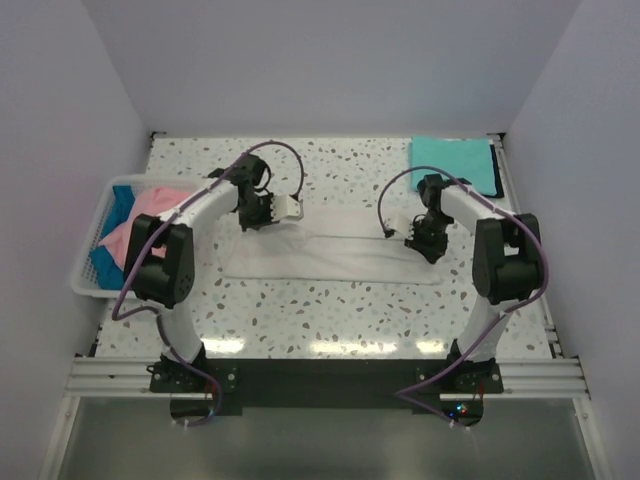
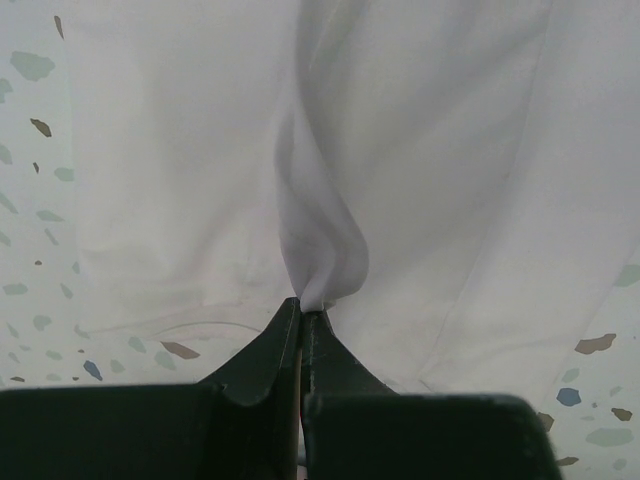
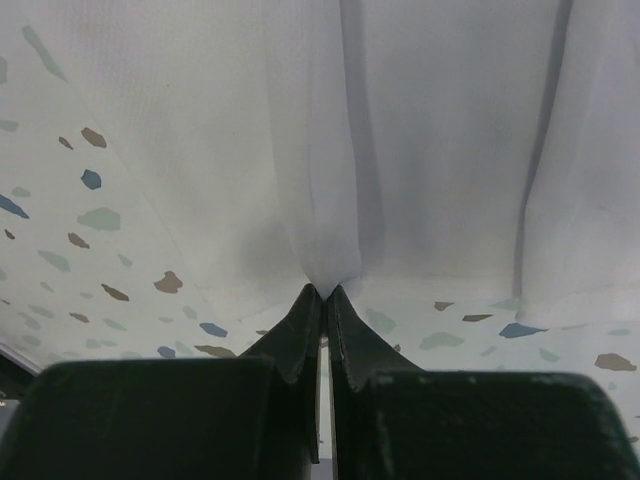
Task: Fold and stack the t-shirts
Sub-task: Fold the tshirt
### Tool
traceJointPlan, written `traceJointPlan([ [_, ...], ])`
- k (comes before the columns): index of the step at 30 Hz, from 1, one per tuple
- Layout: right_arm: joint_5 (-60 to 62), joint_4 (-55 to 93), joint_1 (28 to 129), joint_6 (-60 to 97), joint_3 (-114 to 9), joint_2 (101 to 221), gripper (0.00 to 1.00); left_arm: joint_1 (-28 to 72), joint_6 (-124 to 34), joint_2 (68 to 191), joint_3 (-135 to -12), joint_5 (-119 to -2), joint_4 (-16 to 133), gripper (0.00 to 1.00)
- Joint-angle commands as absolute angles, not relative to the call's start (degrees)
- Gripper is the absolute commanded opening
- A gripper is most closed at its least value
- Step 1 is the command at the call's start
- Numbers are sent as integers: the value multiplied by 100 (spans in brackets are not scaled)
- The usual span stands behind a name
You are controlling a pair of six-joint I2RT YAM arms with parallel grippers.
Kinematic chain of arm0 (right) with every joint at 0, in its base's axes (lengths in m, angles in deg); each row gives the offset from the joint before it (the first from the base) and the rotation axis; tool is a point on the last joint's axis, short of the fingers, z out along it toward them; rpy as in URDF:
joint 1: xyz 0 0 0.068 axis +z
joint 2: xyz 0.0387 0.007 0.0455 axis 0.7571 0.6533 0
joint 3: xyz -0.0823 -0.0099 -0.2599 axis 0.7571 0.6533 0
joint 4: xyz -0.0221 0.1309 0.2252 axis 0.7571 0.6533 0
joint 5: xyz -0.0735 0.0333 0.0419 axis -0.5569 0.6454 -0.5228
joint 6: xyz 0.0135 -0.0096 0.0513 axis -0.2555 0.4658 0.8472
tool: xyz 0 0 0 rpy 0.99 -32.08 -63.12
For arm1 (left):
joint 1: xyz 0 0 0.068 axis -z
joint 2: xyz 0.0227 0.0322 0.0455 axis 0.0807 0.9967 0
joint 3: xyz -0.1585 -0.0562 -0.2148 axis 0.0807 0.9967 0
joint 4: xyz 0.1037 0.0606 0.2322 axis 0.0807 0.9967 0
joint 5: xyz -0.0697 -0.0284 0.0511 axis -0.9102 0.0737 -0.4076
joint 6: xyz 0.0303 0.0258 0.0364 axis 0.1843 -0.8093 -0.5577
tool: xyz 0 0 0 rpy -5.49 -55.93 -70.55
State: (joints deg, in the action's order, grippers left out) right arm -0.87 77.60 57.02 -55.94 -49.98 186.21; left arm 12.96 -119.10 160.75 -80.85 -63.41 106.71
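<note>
The white t-shirt [image 1: 330,262] lies flat mid-worktop, its long axis running left to right, with the left gripper [image 1: 258,214] and right gripper [image 1: 425,240] each clamped tight on a pinch of cloth at its ends, the folded teal t-shirt [image 1: 452,165] lying beyond at far right.

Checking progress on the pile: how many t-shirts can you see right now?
4: a white shirt mid-table; a teal shirt folded at the far right corner; a pink shirt and a blue shirt in the basket at left, which may hide more.
</note>
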Motion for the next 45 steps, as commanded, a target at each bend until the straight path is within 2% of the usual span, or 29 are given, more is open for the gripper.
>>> traceJointPlan([
  [1,-118,7689,5676,-5444,-5233,18670,0,1207,-12034,16150,-8205,-6282,10404,0],
  [18,-48,7988,5554,-5576,-5357,18477,0,1058,-12131,15614,-7968,-6545,10519,0],
  [24,-21,7848,5553,-5384,-5400,18617,0,1058,-11903,15833,-7967,-6414,10255,1],
  [25,-39,7830,5545,-5322,-5470,18652,2,1058,-11798,15929,-7994,-6370,10246,6],
  [26,-74,7830,5545,-5260,-5523,18705,8,1058,-11753,15956,-8046,-6300,10220,19],
  [27,-152,7830,5553,-5172,-5550,18723,26,1040,-11675,15974,-8064,-6273,10176,26],
  [29,-188,7891,5527,-5102,-5620,18679,44,970,-11429,15930,-8143,-6299,10158,40],
  [30,-206,7900,5475,-5058,-5646,18574,54,926,-11306,15895,-8170,-6299,10097,41],
  [31,-206,7944,5431,-5005,-5716,18521,60,874,-10913,15765,-8179,-6291,10044,43],
  [32,-189,7996,5396,-4874,-5769,18468,61,725,-10700,15676,-8187,-6421,10026,45],
  [36,118,8444,5228,-4504,-6226,18450,60,618,-9698,14905,-7793,-6791,9930,46],
  [39,391,8673,5298,-4206,-6481,18564,52,653,-8628,14674,-7467,-7160,9938,47],
  [40,400,8674,5342,-4135,-6551,18678,45,671,-8476,14682,-7406,-7378,10060,47],
  [41,418,8647,5377,-4030,-6561,18757,42,688,-8283,14700,-7318,-7424,10070,45],
  [45,392,8305,5649,-3801,-6490,18986,38,794,-7536,14840,-6879,-7328,9842,40],
])
